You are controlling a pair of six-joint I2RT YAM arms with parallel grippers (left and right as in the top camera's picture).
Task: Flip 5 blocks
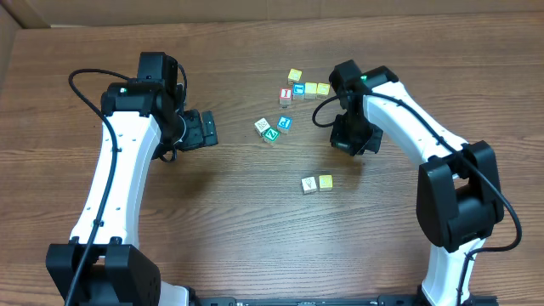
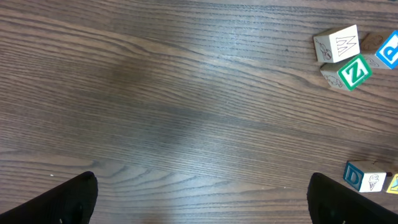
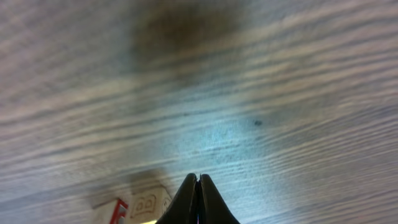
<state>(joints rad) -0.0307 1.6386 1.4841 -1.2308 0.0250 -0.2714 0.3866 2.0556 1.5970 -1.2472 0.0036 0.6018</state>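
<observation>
Looking nearest first: whitish block (image 1: 309, 184) and cream block (image 1: 325, 182) side by side on the table (image 1: 255, 238). Just beyond that pair, right gripper (image 3: 199, 190) pinched fully closed on nothing, low over bare wood. Left gripper (image 1: 205, 129) spread wide, empty, well left of everything. Mid-table cluster: second whitish block (image 1: 263, 126), green Z (image 1: 271, 133), blue P (image 1: 285, 123). Farthest, yellow cubes (image 1: 316, 88) and red-letter cube (image 1: 286, 95), not for flipping. No telling flipped from unflipped by faces; probably mid-task, between picks.

Overhead view bright and even; soft shadows on the table (image 1: 255, 217). Right wrist view blurred, with pale central glare; left wrist view sharp.
</observation>
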